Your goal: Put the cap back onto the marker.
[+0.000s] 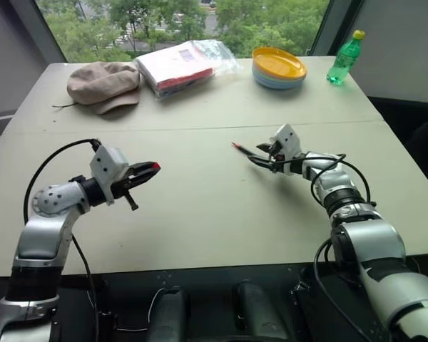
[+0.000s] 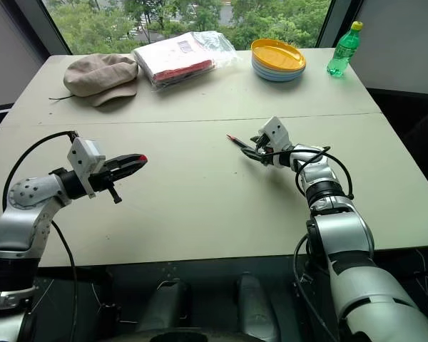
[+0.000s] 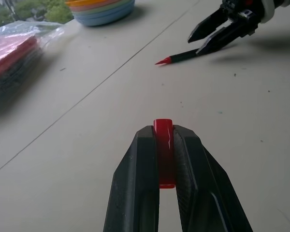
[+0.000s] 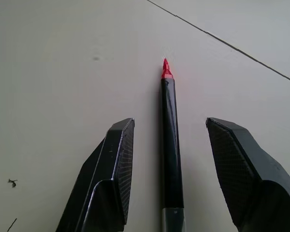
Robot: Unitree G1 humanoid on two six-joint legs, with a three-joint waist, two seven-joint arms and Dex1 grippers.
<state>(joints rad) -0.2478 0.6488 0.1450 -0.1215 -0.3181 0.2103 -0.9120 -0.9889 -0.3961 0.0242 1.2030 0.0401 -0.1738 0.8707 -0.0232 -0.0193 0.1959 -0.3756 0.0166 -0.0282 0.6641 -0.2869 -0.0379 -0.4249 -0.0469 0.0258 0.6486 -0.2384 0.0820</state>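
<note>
My left gripper (image 1: pixel 148 170) hangs above the left part of the table, shut on the cap (image 3: pixel 164 145), a small red cylinder whose end pokes out past the fingertips. The marker (image 4: pixel 170 145), thin and black with a red tip (image 4: pixel 166 70), lies flat on the table right of centre. My right gripper (image 1: pixel 260 155) is low over the marker's rear half and open. One finger (image 4: pixel 111 164) stands on each side of the marker without touching it. The left wrist view looks across the table at the marker (image 3: pixel 183 56) and the right gripper (image 3: pixel 208 36).
Along the far edge of the table (image 1: pixel 200 228) lie a beige hat (image 1: pixel 103 84), a clear bag of red and white items (image 1: pixel 182 65), a stack of coloured plates (image 1: pixel 279 68) and a green bottle (image 1: pixel 344 58). A seam (image 1: pixel 164 130) crosses the table.
</note>
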